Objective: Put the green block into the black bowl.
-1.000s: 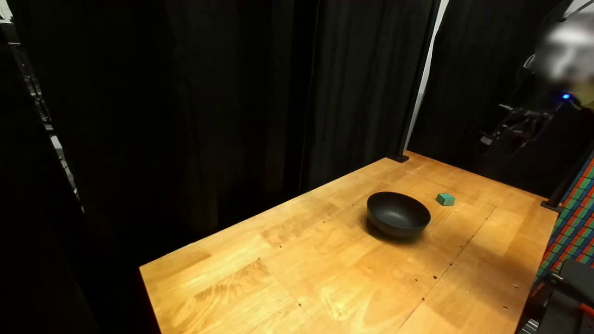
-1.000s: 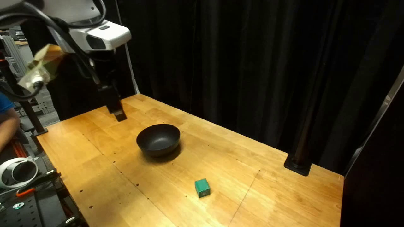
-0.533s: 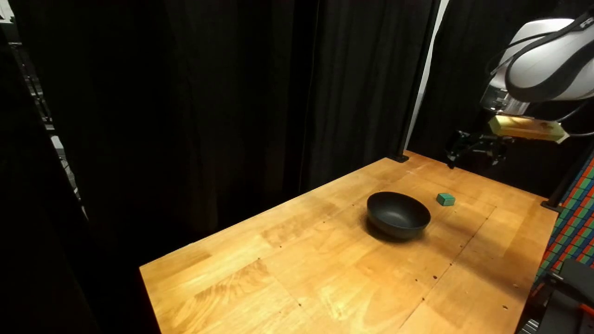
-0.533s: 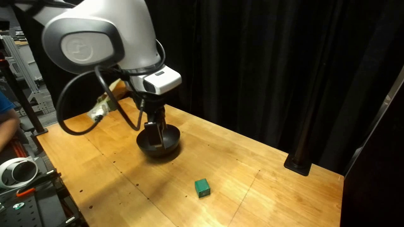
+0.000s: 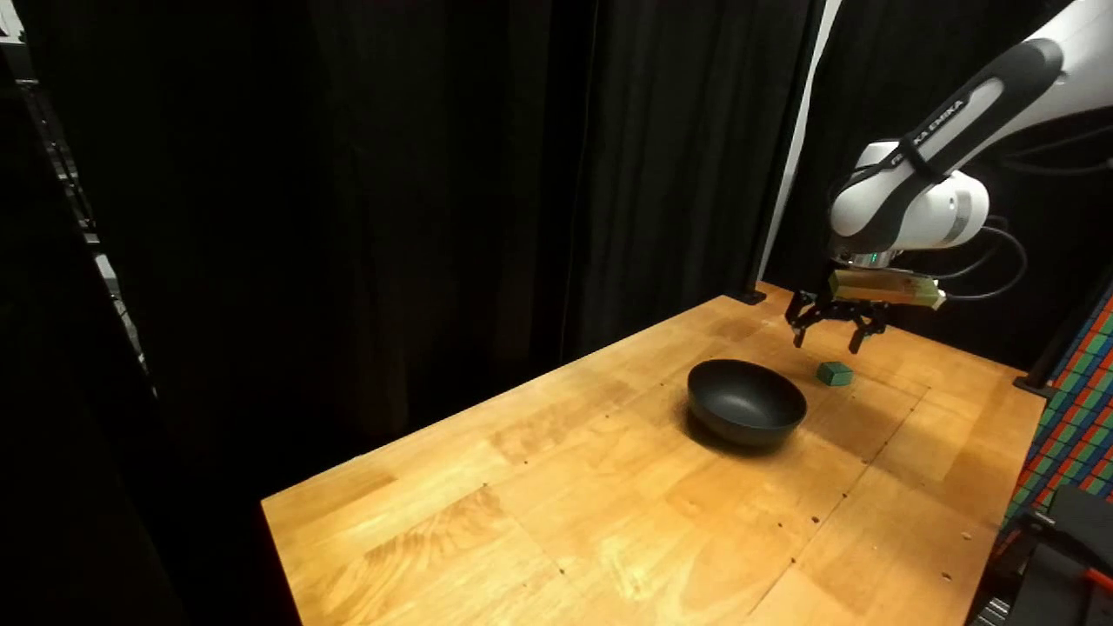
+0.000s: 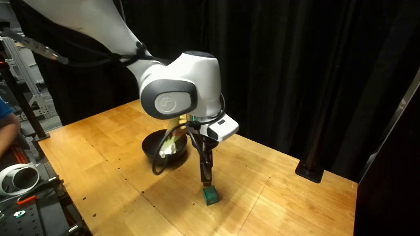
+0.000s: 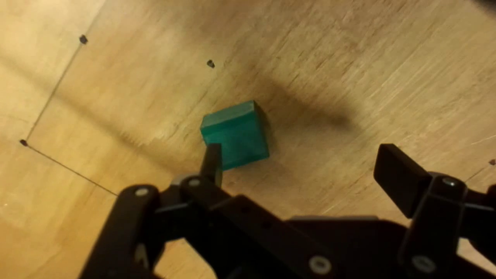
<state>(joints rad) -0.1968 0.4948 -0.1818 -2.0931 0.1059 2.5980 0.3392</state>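
Note:
The green block (image 5: 835, 374) sits on the wooden table beside the black bowl (image 5: 746, 409). Both also show in an exterior view, the block (image 6: 210, 196) in front and the bowl (image 6: 151, 144) partly hidden behind the arm's cable and yellow-wrapped part. My gripper (image 5: 827, 346) is open and empty, a little above the block. In an exterior view its fingertips (image 6: 206, 184) appear just over the block's far edge. In the wrist view the block (image 7: 241, 135) lies near the left finger of the gripper (image 7: 300, 161), which covers its lower left corner.
A black post base (image 6: 310, 172) stands at the table's edge. A dark cart (image 6: 39, 213) with a white ring (image 6: 19, 180) is beside the table, and a person's arm (image 6: 8, 131) shows at the far left. Black curtains (image 5: 435, 217) hang behind the table.
My arm has swung in and down, past the bowl, to a place above the block. The gripper is now lower and points down. The block and bowl have not moved.

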